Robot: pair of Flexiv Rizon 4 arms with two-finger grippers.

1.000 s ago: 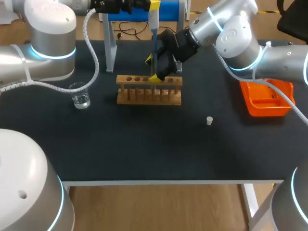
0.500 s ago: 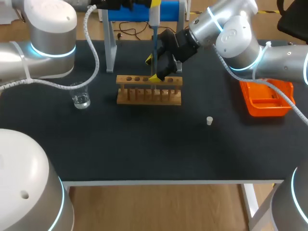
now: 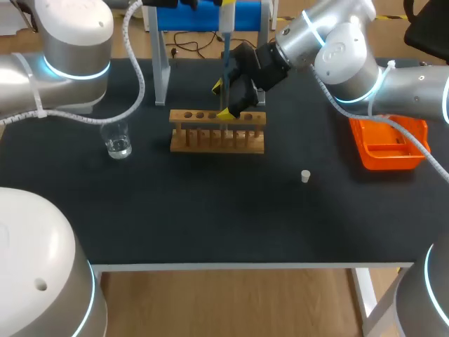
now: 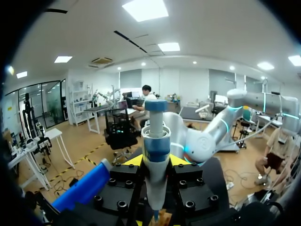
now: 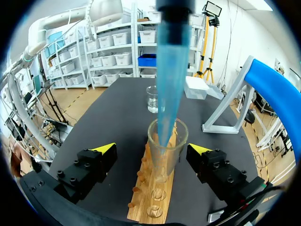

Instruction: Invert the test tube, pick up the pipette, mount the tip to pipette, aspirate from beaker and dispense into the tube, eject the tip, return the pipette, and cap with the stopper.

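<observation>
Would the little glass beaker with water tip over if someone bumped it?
Probably not easily: the beaker looks short and wide, and it stands flat on the table. It looks like clear glass, so it is likely smooth, slippery and breakable. The bit of water inside could slosh.

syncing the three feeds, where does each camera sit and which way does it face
Head view: fixed above and behind, looking down on the table; left arm and right arm come in from the sides.
Left wrist view: on the left wrist, looking along the left pincer, shut on the pipette; the right arm shows beyond.
Right wrist view: on the right wrist, looking past the open right pincer at the test tube in the rack.
Shared: both wrist views show the pipette.
</observation>
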